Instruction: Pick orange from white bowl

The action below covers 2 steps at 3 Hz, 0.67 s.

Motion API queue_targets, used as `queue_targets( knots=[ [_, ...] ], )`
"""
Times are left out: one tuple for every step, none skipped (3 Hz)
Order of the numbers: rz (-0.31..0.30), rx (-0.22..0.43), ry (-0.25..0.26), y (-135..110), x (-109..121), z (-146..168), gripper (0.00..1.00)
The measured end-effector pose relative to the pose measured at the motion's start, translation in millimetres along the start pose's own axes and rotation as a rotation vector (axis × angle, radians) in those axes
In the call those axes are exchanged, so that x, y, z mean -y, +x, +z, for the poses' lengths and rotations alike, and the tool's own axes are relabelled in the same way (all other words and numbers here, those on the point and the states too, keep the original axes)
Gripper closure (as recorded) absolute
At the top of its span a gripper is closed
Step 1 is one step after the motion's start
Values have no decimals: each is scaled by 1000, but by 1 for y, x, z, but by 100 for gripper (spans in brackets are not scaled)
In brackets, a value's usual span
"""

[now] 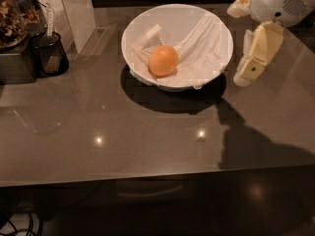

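Observation:
The orange [163, 60] lies in the white bowl [142, 21], left of centre on the white cloth lining [204, 43]. The bowl stands on the grey table towards the back. My gripper [238, 44] is at the top right, just beside the bowl's right rim and above the table. Its cream fingers [258, 53] are spread apart and hold nothing. It is apart from the orange, which is fully in view.
A small black cup [49, 53] stands at the left next to a container of mixed snacks [12, 18]. A white upright box [76, 9] stands behind them. The table's front edge [147, 181] runs across the lower part of the view.

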<state>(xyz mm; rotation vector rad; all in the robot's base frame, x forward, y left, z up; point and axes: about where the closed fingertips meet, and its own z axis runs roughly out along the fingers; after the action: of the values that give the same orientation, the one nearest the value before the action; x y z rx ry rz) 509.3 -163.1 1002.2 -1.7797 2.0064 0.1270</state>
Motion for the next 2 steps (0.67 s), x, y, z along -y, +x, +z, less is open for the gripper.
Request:
queue_targets(
  knots=[
    [-69, 105, -23, -46, 28, 8, 0],
    [-74, 120, 0, -53, 35, 4, 0]
  ],
)
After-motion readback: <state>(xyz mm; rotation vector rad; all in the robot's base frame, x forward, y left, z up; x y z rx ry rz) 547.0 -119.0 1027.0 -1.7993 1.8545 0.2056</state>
